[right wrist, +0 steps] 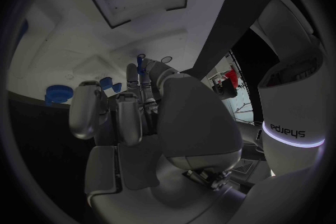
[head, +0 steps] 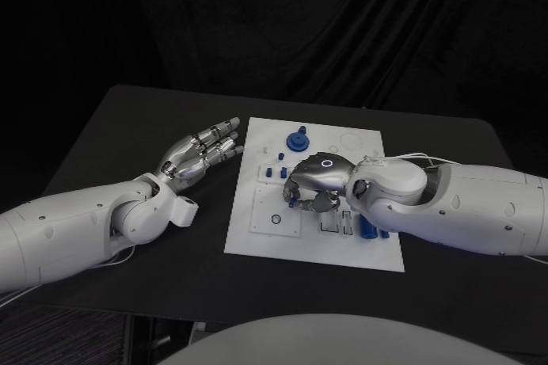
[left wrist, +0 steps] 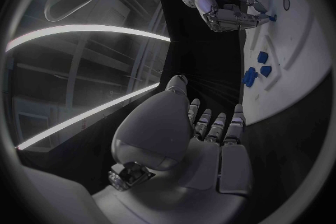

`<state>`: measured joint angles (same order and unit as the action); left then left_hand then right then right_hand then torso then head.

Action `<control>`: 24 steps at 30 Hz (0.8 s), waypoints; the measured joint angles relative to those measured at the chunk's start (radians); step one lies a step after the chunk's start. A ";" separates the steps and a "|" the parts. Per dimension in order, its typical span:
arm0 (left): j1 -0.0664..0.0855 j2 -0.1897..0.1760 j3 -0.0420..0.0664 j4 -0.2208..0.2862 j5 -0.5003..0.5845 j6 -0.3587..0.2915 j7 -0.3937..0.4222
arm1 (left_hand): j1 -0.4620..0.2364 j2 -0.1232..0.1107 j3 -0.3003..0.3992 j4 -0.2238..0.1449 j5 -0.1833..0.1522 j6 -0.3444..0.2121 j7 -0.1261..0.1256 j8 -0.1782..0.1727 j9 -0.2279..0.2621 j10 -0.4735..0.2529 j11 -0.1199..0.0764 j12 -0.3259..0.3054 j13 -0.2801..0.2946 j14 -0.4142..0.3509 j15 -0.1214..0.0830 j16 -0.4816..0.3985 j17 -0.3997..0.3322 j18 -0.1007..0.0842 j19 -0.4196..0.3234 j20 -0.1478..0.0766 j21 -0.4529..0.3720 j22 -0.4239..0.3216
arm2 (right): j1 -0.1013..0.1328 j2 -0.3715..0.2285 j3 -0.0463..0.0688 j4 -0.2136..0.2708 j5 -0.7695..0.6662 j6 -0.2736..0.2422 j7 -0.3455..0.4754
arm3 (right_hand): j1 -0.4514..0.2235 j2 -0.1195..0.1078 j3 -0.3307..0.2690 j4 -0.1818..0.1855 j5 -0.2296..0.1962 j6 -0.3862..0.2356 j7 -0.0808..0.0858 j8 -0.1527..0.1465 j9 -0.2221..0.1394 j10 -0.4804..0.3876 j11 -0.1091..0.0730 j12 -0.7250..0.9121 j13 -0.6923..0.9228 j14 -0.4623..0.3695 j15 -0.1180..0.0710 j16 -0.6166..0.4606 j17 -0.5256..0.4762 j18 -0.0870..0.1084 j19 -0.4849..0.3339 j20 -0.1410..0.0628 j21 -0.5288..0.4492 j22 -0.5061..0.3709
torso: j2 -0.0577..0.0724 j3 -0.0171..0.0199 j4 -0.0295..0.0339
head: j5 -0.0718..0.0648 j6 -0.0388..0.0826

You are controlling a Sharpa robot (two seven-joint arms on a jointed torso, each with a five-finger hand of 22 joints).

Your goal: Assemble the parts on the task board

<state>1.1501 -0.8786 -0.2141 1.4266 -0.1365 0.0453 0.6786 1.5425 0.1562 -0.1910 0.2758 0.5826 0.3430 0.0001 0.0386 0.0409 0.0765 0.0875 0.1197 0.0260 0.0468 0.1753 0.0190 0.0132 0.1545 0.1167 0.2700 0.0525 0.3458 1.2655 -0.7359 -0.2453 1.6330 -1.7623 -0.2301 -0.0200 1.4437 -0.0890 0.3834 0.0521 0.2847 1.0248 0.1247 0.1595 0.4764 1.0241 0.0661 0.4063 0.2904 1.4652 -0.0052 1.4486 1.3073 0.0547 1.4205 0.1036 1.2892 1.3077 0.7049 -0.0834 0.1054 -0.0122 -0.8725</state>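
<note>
The white task board lies in the middle of the black table. My right hand hovers over the board's middle with its fingers curled down, and it pinches a small blue peg at its fingertips; the peg stands just above the board. A round blue knob part stands near the board's far edge. Small blue pegs sit to the left of the right hand. My left hand hovers with its fingers apart, holding nothing, beside the board's left edge.
More blue parts lie on the board beside the right forearm. A ring-shaped hole and rectangular slots mark the board's near half. Bare black table surrounds the board.
</note>
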 measured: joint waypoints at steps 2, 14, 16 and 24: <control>0.000 0.000 0.000 0.000 0.000 0.000 0.000 | 0.000 0.000 0.000 0.000 0.000 0.000 0.000 0.000 0.000 0.000 0.000 0.000 0.000 0.000 0.000 0.000 0.000 0.000 0.000 0.000 0.000 0.000 | 0.000 -0.001 0.000 0.001 0.000 0.000 0.000 | 0.000 0.000 0.000 0.000 0.000 0.000 0.000 0.000 0.000 0.000 0.000 0.000 0.000 0.000 0.000 0.000 0.000 0.000 0.000 0.000 0.000 0.000 | 0.000 0.0000 -0.0001 | 0.000 0.000; -0.003 0.001 0.000 -0.004 0.000 0.002 0.000 | 0.004 0.004 0.000 0.000 0.000 -0.003 0.003 0.000 0.000 -0.004 0.004 0.000 0.000 0.000 0.000 0.000 0.000 0.000 0.004 0.004 0.000 0.000 | -0.003 -0.004 -0.002 0.003 0.000 0.002 0.000 | 0.000 0.000 0.003 -0.003 0.000 0.000 0.000 0.003 0.000 0.000 0.000 0.000 -0.001 0.000 0.000 0.000 0.000 0.000 0.000 0.000 0.000 0.000 | 0.000 0.0003 0.0000 | 0.002 0.000; -0.003 0.001 0.000 -0.004 0.000 0.003 0.000 | 0.004 0.004 0.000 0.000 0.000 -0.003 0.003 0.000 0.000 -0.004 0.004 0.000 0.000 0.000 0.000 0.000 0.000 0.000 0.004 0.004 0.000 0.000 | -0.003 -0.004 -0.002 0.003 0.000 0.002 0.000 | 0.001 -0.001 0.003 -0.003 0.000 0.000 0.000 0.003 0.000 0.000 0.000 0.000 -0.001 0.000 0.000 0.000 0.000 0.000 0.000 0.000 0.000 0.000 | 0.000 0.0003 0.0001 | 0.003 0.000; -0.005 0.002 0.000 -0.006 0.000 0.005 0.000 | 0.004 0.004 0.003 0.003 0.000 -0.003 0.003 0.000 0.000 -0.004 0.004 0.000 0.000 0.004 0.004 0.000 0.000 0.000 0.004 0.004 0.000 0.000 | -0.003 -0.003 -0.001 0.003 0.000 0.005 0.000 | 0.001 -0.001 0.003 -0.003 0.000 -0.001 -0.001 0.003 0.000 0.000 0.000 0.000 -0.001 0.000 0.000 0.000 0.000 0.000 0.000 0.000 0.000 0.000 | 0.000 0.0002 0.0003 | 0.001 0.000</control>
<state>1.1449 -0.8763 -0.2141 1.4209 -0.1365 0.0501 0.6786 1.5466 0.1603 -0.1883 0.2786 0.5825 0.3395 0.0036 0.0386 0.0409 0.0728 0.0911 0.1197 0.0260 0.0505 0.1789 0.0190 0.0132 0.1544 0.1204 0.2737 0.0525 0.3457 1.2624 -0.7388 -0.2466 1.6364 -1.7625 -0.2254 -0.0204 1.4447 -0.0900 0.3862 0.0493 0.2847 1.0237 0.1237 0.1626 0.4765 1.0239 0.0662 0.4061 0.2896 1.4652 -0.0052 1.4486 1.3073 0.0547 1.4205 0.1036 1.2892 1.3075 0.7049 -0.0832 0.1057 -0.0116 -0.8725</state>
